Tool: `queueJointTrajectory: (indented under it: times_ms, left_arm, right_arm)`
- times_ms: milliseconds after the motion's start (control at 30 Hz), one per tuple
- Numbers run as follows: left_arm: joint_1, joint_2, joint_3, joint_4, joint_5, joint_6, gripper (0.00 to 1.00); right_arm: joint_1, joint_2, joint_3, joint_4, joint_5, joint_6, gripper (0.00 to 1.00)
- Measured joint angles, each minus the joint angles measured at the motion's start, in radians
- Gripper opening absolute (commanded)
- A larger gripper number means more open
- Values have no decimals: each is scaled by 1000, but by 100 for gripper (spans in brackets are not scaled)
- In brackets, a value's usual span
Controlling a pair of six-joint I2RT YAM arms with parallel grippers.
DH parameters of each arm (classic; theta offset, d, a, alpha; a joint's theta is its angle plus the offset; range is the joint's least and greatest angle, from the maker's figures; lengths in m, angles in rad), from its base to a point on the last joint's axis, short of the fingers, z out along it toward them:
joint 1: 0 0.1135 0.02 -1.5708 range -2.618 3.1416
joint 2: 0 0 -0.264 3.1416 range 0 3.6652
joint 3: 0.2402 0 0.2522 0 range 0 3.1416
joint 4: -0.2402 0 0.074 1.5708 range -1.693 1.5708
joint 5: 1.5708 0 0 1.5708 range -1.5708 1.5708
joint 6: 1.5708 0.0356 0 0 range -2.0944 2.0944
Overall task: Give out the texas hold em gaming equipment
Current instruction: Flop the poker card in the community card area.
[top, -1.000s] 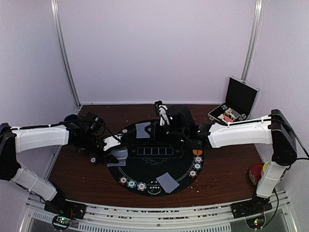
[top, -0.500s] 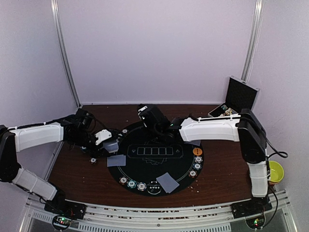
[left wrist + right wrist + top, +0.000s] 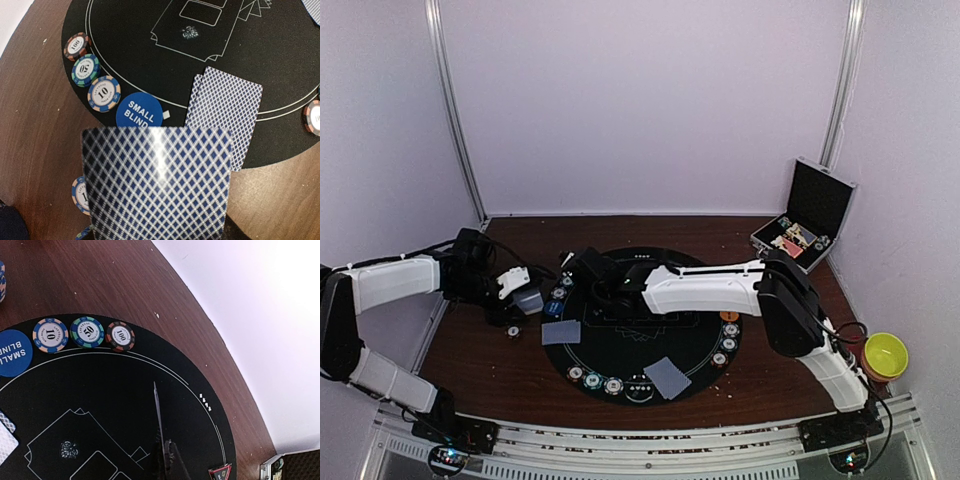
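Observation:
My left gripper (image 3: pixel 525 293) is at the left edge of the round black mat (image 3: pixel 650 340), shut on a pack of playing cards (image 3: pixel 157 182) with blue-diamond backs; the pack hides its fingers. Below it lie the blue "small blind" disc (image 3: pixel 139 110), three striped chips (image 3: pixel 85 69) and two dealt cards (image 3: pixel 224 115). My right gripper (image 3: pixel 578 265) reaches across to the mat's far left, shut on one card seen edge-on (image 3: pixel 158 410). A red triangle marker (image 3: pixel 221 472) lies on the mat's rim. The orange disc (image 3: pixel 728 314) is at the mat's right edge.
Another card (image 3: pixel 667 377) and three chips (image 3: pixel 592 380) lie at the mat's near edge, with more chips (image 3: pixel 727 344) on the right. The open silver-edged black case (image 3: pixel 810 215) stands at the back right. A yellow bowl (image 3: pixel 885 352) sits at the right edge. A loose chip (image 3: pixel 513 331) lies off the mat.
My right arm swung from the mat's far centre to its far left with the card. My left gripper drew back left.

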Motion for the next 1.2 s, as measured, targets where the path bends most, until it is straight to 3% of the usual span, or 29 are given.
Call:
queueJointTrajectory:
  times_ms: [400,467,1033,1200]
  left_arm:
    - [18,-16,0,-20,15,22,53]
    - [19,-17,0,-26,16,23,53]
    - [36,-33,0,-31,32,31,53]
    - [38,-37,0,-31,34,36,53]
  right_arm:
    - [29,174,122,-8,83,-175,0]
    - [31,185,124,-8,78,-193,4]
    - [39,191,129,-5,-131,-183,9]
    - [39,191,129,-2,-154,-179,20]
